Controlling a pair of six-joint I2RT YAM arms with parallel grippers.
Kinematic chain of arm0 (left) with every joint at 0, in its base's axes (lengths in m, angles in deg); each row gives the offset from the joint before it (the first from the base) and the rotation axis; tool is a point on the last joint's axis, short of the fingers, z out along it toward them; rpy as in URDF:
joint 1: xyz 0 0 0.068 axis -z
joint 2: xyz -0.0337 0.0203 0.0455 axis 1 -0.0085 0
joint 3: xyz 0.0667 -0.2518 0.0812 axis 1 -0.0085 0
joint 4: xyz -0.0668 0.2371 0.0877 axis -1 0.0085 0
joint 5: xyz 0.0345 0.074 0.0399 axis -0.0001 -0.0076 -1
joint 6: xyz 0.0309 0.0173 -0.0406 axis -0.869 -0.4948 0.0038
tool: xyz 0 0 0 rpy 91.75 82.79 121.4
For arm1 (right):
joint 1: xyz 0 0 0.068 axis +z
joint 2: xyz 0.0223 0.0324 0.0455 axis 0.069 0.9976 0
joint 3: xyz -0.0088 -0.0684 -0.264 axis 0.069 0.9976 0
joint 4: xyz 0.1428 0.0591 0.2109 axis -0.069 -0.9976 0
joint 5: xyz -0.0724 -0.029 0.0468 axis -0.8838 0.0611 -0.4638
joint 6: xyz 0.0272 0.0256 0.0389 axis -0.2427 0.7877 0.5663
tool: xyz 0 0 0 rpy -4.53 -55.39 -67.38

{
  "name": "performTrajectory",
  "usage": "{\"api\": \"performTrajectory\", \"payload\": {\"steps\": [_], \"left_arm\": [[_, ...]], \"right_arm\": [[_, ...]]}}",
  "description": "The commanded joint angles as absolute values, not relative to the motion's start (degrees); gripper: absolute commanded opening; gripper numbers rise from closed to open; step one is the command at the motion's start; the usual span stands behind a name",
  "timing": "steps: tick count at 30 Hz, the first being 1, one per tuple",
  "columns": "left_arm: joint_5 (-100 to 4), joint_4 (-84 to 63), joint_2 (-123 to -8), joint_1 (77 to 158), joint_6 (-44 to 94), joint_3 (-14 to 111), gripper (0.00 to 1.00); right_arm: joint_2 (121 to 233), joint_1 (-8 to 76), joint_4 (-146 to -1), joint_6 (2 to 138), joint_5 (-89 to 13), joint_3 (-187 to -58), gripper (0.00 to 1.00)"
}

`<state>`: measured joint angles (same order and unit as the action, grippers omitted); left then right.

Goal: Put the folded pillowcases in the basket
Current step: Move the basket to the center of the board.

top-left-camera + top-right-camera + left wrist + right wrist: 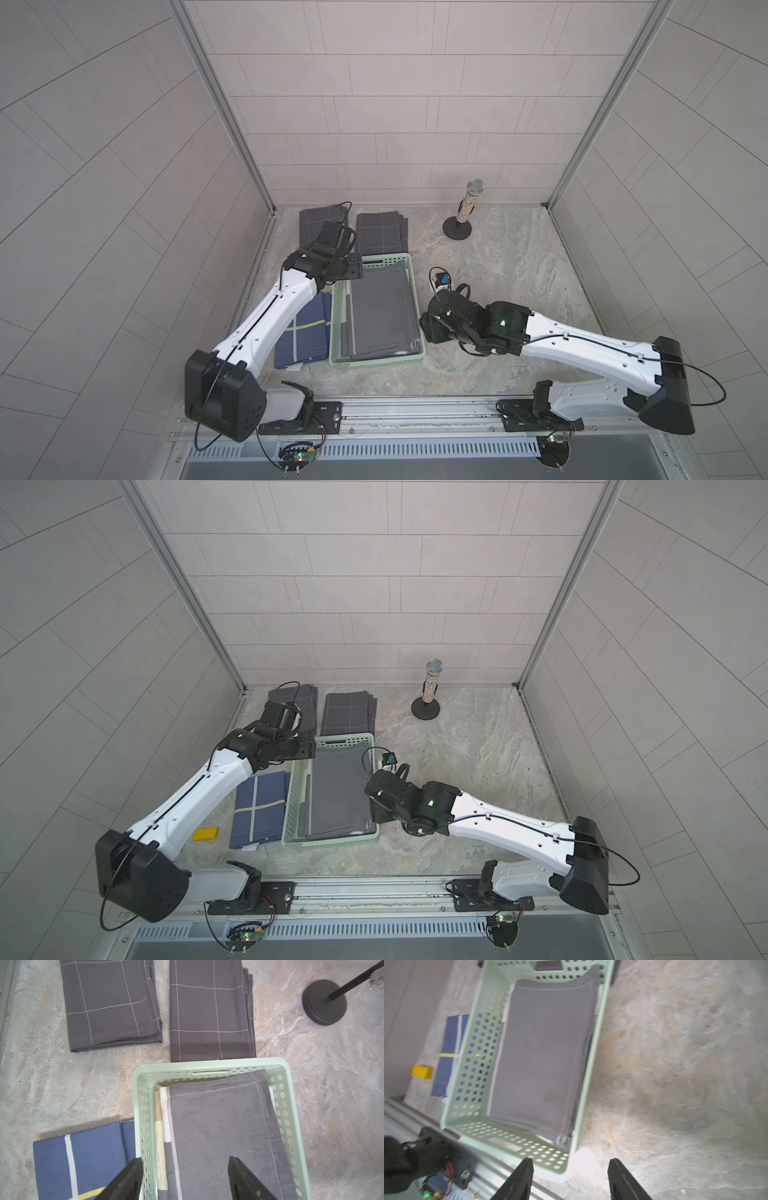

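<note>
The grey folded pillowcase [224,1126] lies flat inside the basket [207,1062], on top of other cloth. My left claw [185,1159] and right claw [570,1160] both stand wide and empty. I'd lift each straight up so no finger snags the cloth or the basket wall. A blue folded cloth [93,1157] lies just beside the basket. Beyond it are a checked grey cloth [209,1012] and its twin [112,1005], with the microphone stand [324,1001] well apart.

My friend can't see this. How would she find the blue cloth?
Find the mint-green basket in the middle of the marbled table. Right beside it, on the left arm's side, lies a folded cloth. It is the only navy one, crossed by a white and a yellow stripe; the checked cloths farther back are grey.
</note>
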<state>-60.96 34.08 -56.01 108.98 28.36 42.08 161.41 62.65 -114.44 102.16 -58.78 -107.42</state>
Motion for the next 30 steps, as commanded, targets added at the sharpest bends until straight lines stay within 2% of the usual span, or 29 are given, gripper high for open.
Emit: {"api": "performTrajectory", "payload": {"steps": [1,7,12,17,20,25,28,30], "left_arm": [[-59.76,37.43,-54.27,107.59,29.01,37.5,0.72],[-54.29,35.55,-50.59,102.36,29.33,30.93,0.71],[-52.36,34.55,-48.68,101.55,29.66,28.61,0.71],[-52.3,34.25,-46.57,101.32,29.08,26.85,0.71],[-51.54,33.47,-45.89,101.3,29.19,26.41,0.71],[-50.99,33.31,-46.24,101.2,29.5,26.23,0.71],[-50.91,33.06,-45.9,101.2,29.52,26.06,0.71],[-50.51,32.53,-45.83,101.21,29.67,25.83,0.71]], "right_arm": [[163.97,57.8,-115.53,95.96,-57.82,-107.59,0.61],[172.91,55.9,-111.61,92.56,-51.11,-111.88,0.59],[180.51,55.51,-112.95,93.68,-52.62,-112.97,0.6],[182.15,55.46,-110.9,94.76,-53.89,-110.14,0.59],[182.85,55.46,-110.25,94.84,-53.43,-109.55,0.5],[183.61,55.58,-109.54,95.42,-52.37,-109.15,0.11],[182.19,55.55,-110.37,95.95,-53.45,-108.2,0.01],[180.27,55.33,-112.21,96.92,-55.66,-106.98,0.0]]}}
